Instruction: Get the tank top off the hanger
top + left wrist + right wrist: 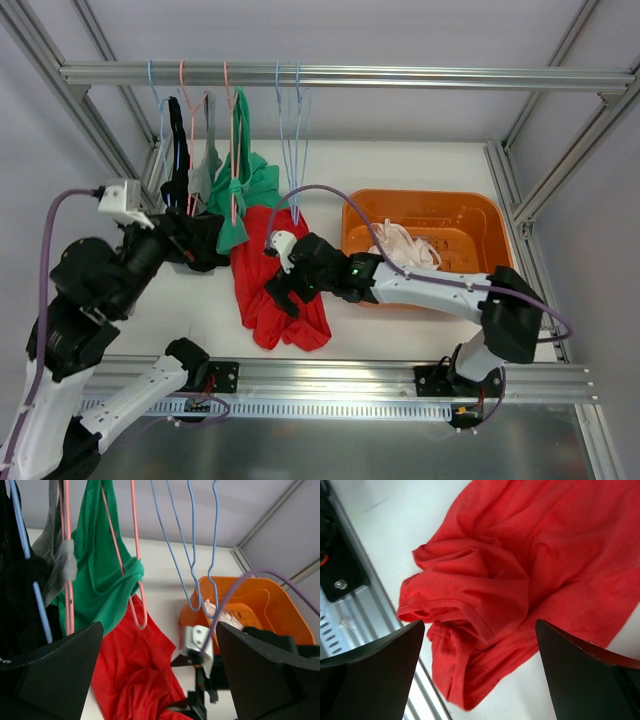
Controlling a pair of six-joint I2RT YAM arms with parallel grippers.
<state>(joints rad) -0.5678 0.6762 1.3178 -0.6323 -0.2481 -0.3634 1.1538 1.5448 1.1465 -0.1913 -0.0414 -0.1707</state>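
A green tank top (250, 185) (100, 570) hangs bunched on a pink hanger (232, 130) (135, 555) from the top rail (350, 75). Below it a red tank top (255, 270) (135, 665) (520, 555) lies crumpled on the white table, off any hanger. My left gripper (195, 240) (159, 630) is open beside the hanging clothes, with nothing between its fingers. My right gripper (282, 290) (480, 625) is open just above the red top's folded lower edge, holding nothing.
A black garment (178, 160) on a blue hanger and a grey one (207, 165) hang at the left. Two bare blue hangers (290, 140) (192, 555) hang right of the green top. An orange basket (420, 198) (270, 600) holding white cloth (405, 243) stands at the right.
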